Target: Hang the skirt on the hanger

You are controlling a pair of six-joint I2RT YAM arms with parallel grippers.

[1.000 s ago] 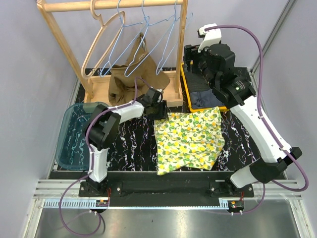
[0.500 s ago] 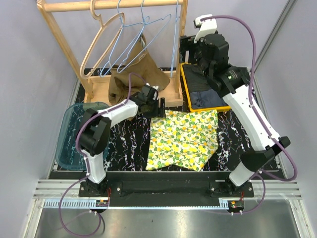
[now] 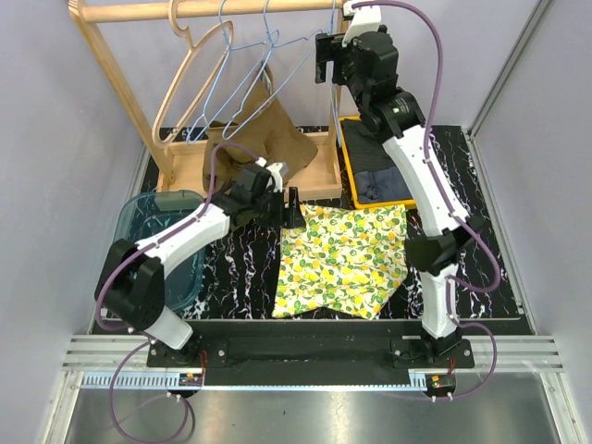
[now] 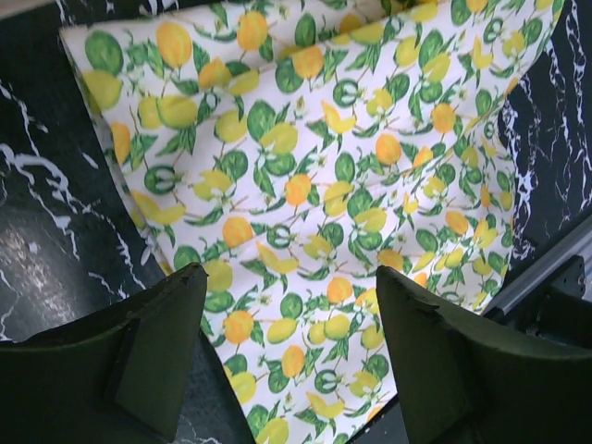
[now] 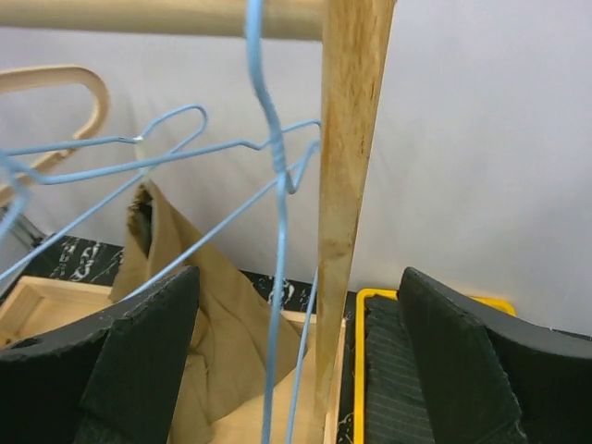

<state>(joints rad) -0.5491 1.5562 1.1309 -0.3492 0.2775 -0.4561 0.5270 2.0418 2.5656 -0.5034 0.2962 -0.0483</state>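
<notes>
One lemon-printed white fabric skirt is laid flat on the black marbled bench, just below the left gripper, which is spread wide and empty. The right gripper, likewise wide and empty, is raised before the wooden rack post. Three blue wire hangers and one wooden hanger are hung beside it.
</notes>
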